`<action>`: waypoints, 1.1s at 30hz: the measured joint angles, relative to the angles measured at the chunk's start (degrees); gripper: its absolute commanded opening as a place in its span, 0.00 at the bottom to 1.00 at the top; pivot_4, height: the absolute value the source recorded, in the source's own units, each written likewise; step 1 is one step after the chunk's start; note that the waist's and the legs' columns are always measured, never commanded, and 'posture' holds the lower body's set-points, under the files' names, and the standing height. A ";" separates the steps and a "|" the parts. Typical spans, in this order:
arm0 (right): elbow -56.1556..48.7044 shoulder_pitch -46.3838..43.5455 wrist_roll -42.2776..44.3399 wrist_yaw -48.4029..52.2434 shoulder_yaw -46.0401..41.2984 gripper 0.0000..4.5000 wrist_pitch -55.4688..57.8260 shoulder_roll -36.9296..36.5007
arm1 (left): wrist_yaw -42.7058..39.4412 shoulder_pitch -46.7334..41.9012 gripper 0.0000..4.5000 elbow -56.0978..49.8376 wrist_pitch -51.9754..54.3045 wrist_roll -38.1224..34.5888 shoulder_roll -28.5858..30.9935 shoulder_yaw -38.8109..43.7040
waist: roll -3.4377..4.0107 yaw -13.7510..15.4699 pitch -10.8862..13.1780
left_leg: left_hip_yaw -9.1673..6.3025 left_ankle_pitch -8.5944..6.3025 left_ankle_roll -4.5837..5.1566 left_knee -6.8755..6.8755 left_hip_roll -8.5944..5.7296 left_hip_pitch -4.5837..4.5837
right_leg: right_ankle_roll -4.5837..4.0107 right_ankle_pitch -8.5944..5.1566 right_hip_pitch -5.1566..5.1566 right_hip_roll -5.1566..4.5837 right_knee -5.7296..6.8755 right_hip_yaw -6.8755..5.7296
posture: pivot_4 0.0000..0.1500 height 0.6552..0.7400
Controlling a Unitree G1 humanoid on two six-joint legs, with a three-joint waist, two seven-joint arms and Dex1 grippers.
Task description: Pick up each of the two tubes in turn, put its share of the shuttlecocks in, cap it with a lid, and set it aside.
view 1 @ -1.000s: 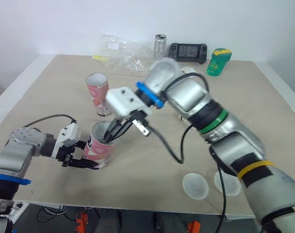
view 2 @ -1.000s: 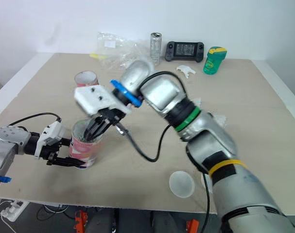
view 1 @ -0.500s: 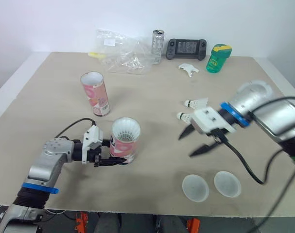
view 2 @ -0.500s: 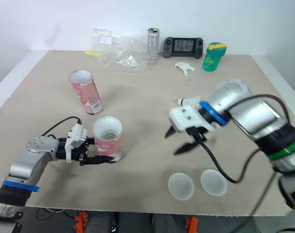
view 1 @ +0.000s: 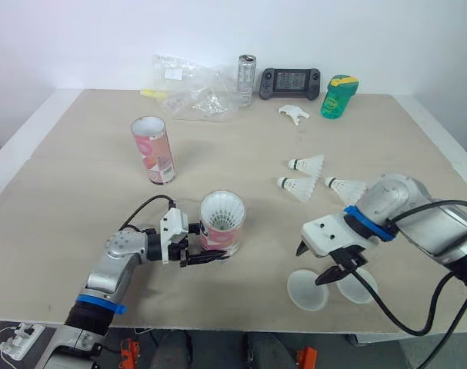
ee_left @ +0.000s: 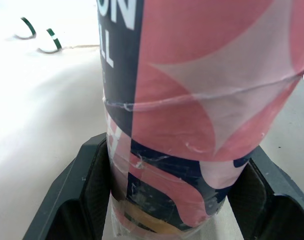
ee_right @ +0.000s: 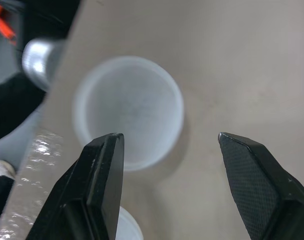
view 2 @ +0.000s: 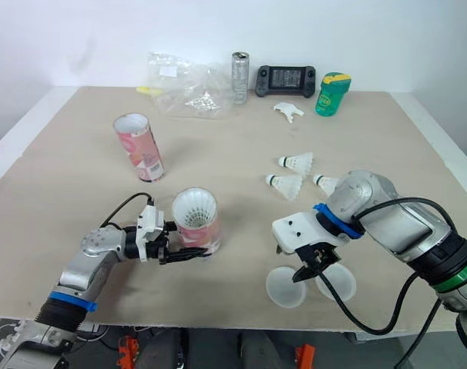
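Clasped low on its body between the left jaws: pink tube [view 1: 221,224], upright, base on or just over the tabletop [view 1: 79,184]; cannot tell which. White skirt of a shuttlecock [view 1: 221,207] filling its mouth. Likely light, thin card: stiff along its length, easy to dent if squeezed hard at the open rim, so best gripped down near the base, as here.

Probably next in line: the lid [ee_right: 129,110], cloudy thin plastic, shallow, lying flat partly beneath the right jaws, close to the front edge of the tabletop. Probably feather-light, slick and a little springy; worth pinching gently across the rim, being apt to skid or flip away.

Right jaws spread wide and empty, one finger over that lid's edge and the other well clear of it, without touching it. Second lid [view 1: 358,286] just beside the first, to the outer side of the right jaws. Three loose shuttlecocks [view 1: 295,185] lying beyond the right jaws. Second tube [view 1: 154,150] upright and open-mouthed, well beyond the left jaws.

Left forearm low and level along the tabletop, wrist turned for a sideways pinch. Right arm bent at the elbow, wrist angled down over the lid.
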 measured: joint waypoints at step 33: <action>-3.01 -7.32 4.78 1.71 -9.84 0.01 15.45 12.75 | -0.10 -1.14 0.62 -0.74 10.64 -3.83 1.72 0.02 | -0.01 -0.13 -0.01 | -0.16 0.01 -0.02 -0.23 -0.07 0.05 | 0.18 0.04 0.02 0.05 0.02 -0.03 | 1.00 0.78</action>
